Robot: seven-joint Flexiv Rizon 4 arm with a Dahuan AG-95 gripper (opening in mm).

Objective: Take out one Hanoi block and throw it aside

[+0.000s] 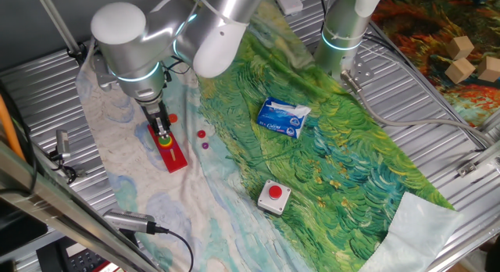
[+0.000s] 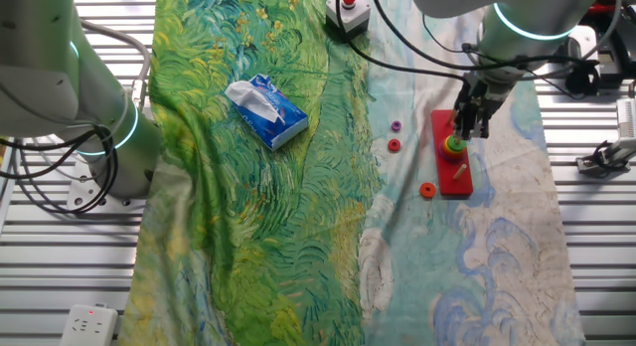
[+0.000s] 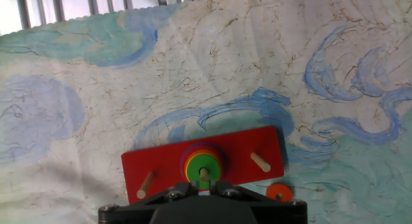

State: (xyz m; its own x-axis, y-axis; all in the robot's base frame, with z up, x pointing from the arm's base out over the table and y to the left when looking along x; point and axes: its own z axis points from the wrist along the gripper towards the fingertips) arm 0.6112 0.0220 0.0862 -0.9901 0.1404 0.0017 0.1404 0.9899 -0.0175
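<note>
Gripper [image 1: 162, 131] poised over the stack on the board's [image 1: 173, 155] middle peg.
Green disc [image 3: 203, 167] tops that stack; the jaws are closed. A tilted pull could jam it or drag the board.

Creased printed cloth [image 3: 193, 76], glossy red board [image 3: 244, 153], pale wooden pegs [image 3: 260, 162]

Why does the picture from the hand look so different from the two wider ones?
Hand view: very close, with the gripper a dark out-of-focus mass along the bottom edge and the red board sharp. Both fixed views: evenly lit, soft shadows, glare on the metal table.
</note>
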